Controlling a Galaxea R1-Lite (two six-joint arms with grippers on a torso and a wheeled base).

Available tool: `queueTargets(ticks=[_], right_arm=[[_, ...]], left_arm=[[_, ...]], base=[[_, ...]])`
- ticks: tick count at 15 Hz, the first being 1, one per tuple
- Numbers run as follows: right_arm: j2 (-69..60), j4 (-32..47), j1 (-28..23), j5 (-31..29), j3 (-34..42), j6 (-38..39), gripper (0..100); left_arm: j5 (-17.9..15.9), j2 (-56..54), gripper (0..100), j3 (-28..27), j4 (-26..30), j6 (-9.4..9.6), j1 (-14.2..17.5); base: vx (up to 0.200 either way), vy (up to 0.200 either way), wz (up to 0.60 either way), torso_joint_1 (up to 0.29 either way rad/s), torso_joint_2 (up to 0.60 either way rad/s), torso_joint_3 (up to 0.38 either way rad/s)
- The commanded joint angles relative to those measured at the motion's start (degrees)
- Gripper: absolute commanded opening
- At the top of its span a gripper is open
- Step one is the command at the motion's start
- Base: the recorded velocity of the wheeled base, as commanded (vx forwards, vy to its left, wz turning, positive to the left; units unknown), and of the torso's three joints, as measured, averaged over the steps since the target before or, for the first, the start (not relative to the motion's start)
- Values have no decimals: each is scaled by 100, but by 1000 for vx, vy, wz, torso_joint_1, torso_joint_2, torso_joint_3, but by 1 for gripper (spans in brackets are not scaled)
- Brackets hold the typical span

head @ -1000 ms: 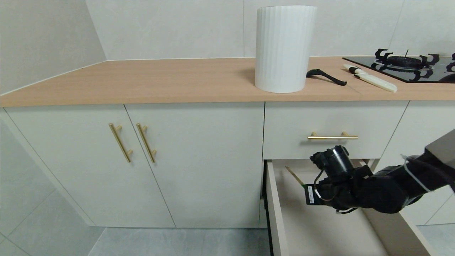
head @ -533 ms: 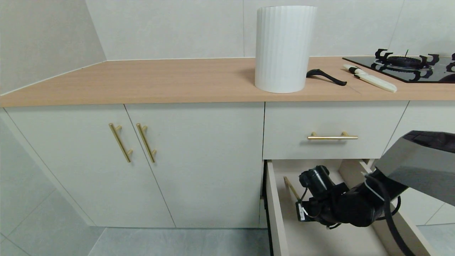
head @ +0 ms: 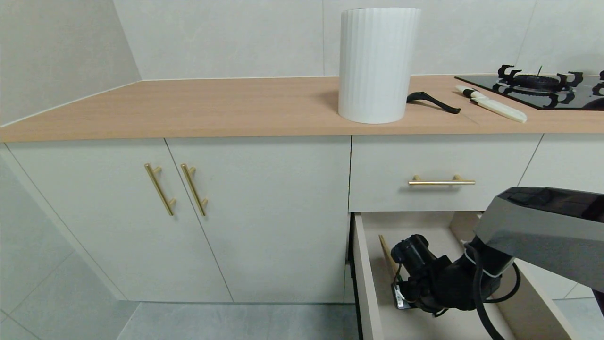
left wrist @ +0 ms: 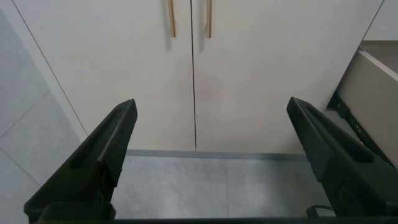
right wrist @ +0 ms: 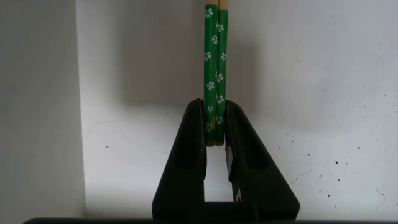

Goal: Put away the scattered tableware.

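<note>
A pair of green chopsticks [right wrist: 214, 62] with white flowers lies lengthwise just over the pale floor of the open lower drawer [head: 364, 278]. My right gripper [right wrist: 214, 121] is shut on their green flowered end. In the head view the chopsticks [head: 387, 250] show as a thin tan stick slanting along the drawer's left side, ahead of my right wrist [head: 424, 276], which hides the fingers. My left gripper [left wrist: 211, 109] is open with nothing between its fingers, low down and facing the double cabinet doors [left wrist: 193, 68].
On the wooden counter [head: 212, 106] stand a tall white ribbed container [head: 377, 63], a black peeler [head: 432, 101] and a white knife [head: 490, 105], beside a black hob [head: 542, 87]. The upper drawer [head: 441, 182] with a gold handle is closed above the open one.
My right arm has come down and to the left, deeper into the open drawer, carrying the chopsticks with it. Everything on the counter stays put.
</note>
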Motion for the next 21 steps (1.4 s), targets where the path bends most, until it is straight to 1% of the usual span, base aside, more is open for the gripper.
queueTargets(ticks=[1,3,4,10,12,14,16,17,18,21], right_arm=[[22,1,4,-1,7,1,0],[13,1,4,-1,7,1,0],[22,1,4,-1,7,1,100],[-5,1,4,-1,7,1,100],[-207,19,-5,-36,42,-8,100],[-734,63,-110,-168,86,-26,100],[-1622,63,-268,-186,288,-105,100],[-1622,63,-268,-186,288,-105,100],[-2571,10,-593,-186,525,-685,100],[-3547,10,-848,-195,543,-870,100]], left_arm=[[6,5,100,1,-2,-6,0],[-3,5,100,1,-2,-6,0],[-3,5,100,1,-2,3,0],[6,5,100,1,-2,-6,0],[-3,5,100,1,-2,-6,0],[-3,5,100,1,-2,-6,0],[-3,5,100,1,-2,-6,0],[-3,5,100,1,-2,-6,0],[6,5,100,1,-2,3,0],[-3,5,100,1,-2,3,0]], base=[[0,0,0,0,0,0],[0,0,0,0,0,0],[0,0,0,0,0,0],[0,0,0,0,0,0],[0,0,0,0,0,0],[0,0,0,0,0,0],[0,0,0,0,0,0],[0,0,0,0,0,0],[0,0,0,0,0,0],[0,0,0,0,0,0]])
